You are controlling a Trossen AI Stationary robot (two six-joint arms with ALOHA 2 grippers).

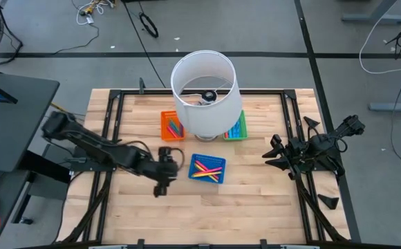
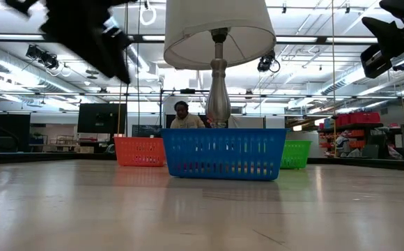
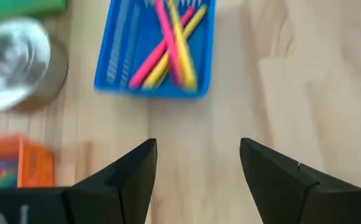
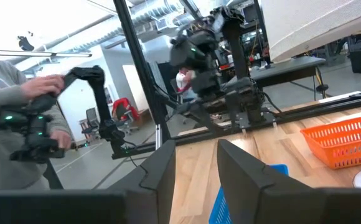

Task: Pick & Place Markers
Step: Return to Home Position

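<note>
Pink, yellow and red markers lie flat in the blue tray, which stands on the table near the middle; in the left wrist view the pink and yellow markers cross each other. More markers lie in the orange tray, and others in the green tray. My left gripper hangs open above the bare table just left of the blue tray, slanting down, nothing between its fingers. My right gripper waits open at the table's right side.
A table lamp with a white shade stands between the orange and green trays; its metal base is close to the blue tray. A black frame runs around the table. A person stands beyond the table. Bare wood lies toward the near edge.
</note>
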